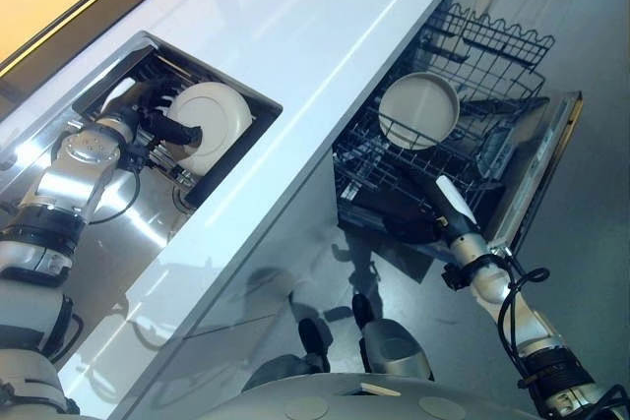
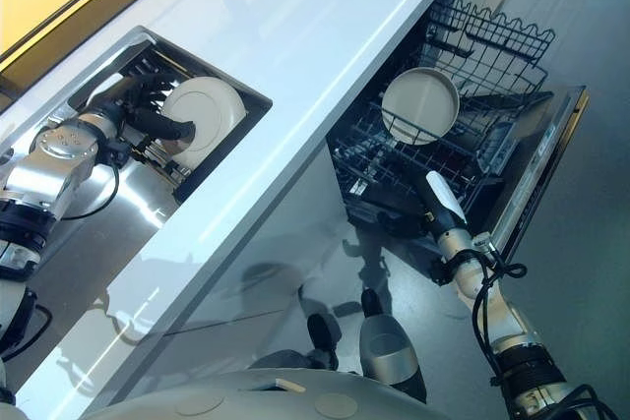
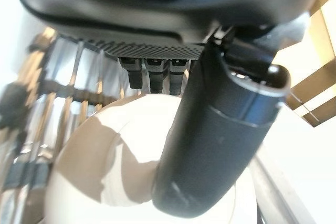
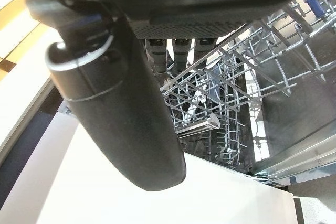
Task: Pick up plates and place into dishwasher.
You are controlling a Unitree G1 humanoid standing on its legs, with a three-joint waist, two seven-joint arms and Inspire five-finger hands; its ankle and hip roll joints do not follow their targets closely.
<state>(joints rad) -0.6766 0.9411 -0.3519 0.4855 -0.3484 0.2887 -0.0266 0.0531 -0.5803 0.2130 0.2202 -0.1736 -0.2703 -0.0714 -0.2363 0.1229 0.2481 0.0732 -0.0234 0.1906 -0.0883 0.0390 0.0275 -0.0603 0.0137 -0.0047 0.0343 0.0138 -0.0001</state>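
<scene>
At the far left, a dish rack (image 1: 118, 86) sits sunk into the white surface (image 1: 325, 36), and a white plate (image 1: 212, 120) stands on edge in it. The left robot hand (image 2: 148, 110) reaches into the rack and is open around this plate: its thumb (image 3: 215, 140) lies across the plate's face while the fingers (image 3: 149, 72) curl behind the rim. To the right, below the surface's near edge, the dishwasher (image 1: 551, 164) stands with its door down and its lower wire basket (image 1: 433, 164) pulled out. A second plate (image 1: 419, 110), pale with a raised rim, stands tilted on edge among the basket's tines. An upper wire rack (image 1: 502, 41) shows farther back. The right robot hand (image 2: 443, 199) hangs at the near side of the basket, holding nothing, its fingers (image 4: 181, 48) extended toward the tines and its thumb straight.
</scene>
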